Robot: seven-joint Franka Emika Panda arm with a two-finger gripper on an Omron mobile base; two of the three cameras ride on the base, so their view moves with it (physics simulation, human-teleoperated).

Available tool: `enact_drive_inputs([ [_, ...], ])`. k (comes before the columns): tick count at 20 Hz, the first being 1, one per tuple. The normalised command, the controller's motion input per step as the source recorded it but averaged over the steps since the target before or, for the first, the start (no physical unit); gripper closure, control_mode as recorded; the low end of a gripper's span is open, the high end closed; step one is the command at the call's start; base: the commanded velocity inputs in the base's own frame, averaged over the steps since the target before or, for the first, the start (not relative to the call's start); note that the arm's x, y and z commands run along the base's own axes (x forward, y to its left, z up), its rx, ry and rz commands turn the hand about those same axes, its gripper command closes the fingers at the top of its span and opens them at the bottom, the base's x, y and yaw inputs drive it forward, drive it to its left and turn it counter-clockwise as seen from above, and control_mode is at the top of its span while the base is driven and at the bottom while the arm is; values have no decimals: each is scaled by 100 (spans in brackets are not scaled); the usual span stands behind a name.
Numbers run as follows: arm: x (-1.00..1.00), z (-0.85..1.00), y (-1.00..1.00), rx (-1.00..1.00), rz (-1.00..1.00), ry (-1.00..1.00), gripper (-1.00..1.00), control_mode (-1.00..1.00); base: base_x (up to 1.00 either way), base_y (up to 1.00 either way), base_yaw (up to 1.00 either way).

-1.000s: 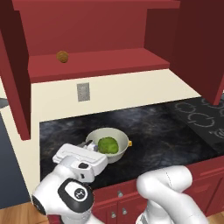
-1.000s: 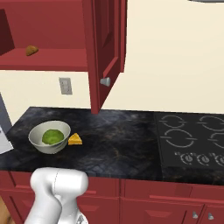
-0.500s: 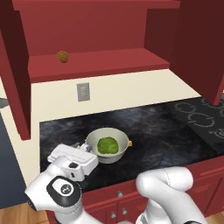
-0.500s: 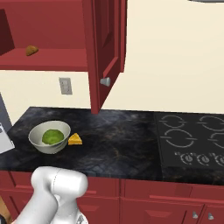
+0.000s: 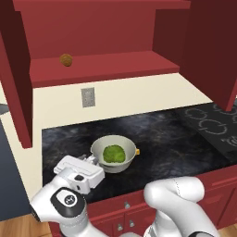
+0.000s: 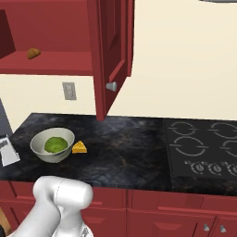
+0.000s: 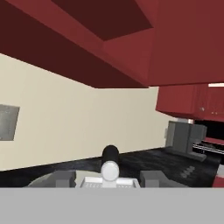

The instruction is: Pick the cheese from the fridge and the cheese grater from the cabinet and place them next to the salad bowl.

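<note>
Holding the cheese grater (image 7: 108, 182) between its fingers, the claw (image 5: 89, 160) sits low over the dark worktop (image 5: 176, 143), just left of the salad bowl (image 5: 114, 154). In the hand view the jaws stand wide apart, one on each side of a pale perforated body with a dark handle sticking up between them, so the grater reads as gripped, not merely touched. From the right base view a grey slab that may be the grater (image 6: 8, 150) shows at the left edge, beside the bowl.

The cheese (image 6: 79, 147) already lies on the worktop, touching or nearly touching the bowl's far side (right side, seen from the robot). The cabinet (image 5: 106, 65) above is open; a brown ball (image 5: 66, 59) rests on its shelf.

Risks, as judged:
- Release while the grater is tilted or not down: it could topple or slide off the front edge, which is near.
- Drift rightward on lowering: grater or claw could knock the bowl and shove the cheese.

Hard to make out: whether the grater's base touches the worktop; the wrist hides the contact from the left base view, and the hand view cuts it off. The fridge cannot be identified.
</note>
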Motion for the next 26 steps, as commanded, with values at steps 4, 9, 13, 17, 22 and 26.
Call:
enact_drive_inputs([
  [4, 14, -26, -26, 0, 0, 3, 100, -100, 0, 0, 0],
  [9, 21, -16, -5, 1, 0, 1, 100, -100, 0, 0, 0],
  [13, 21, -11, 1, 8, 0, 0, 100, -100, 0, 0, 0],
  [17, 20, -9, 6, 9, 0, 0, 100, -100, 0, 0, 0],
  [22, 29, -66, 13, -2, 0, 0, 100, -100, 0, 0, 0],
  [26, 8, -51, 14, -3, 0, -16, 100, -100, 0, 0, 0],
])
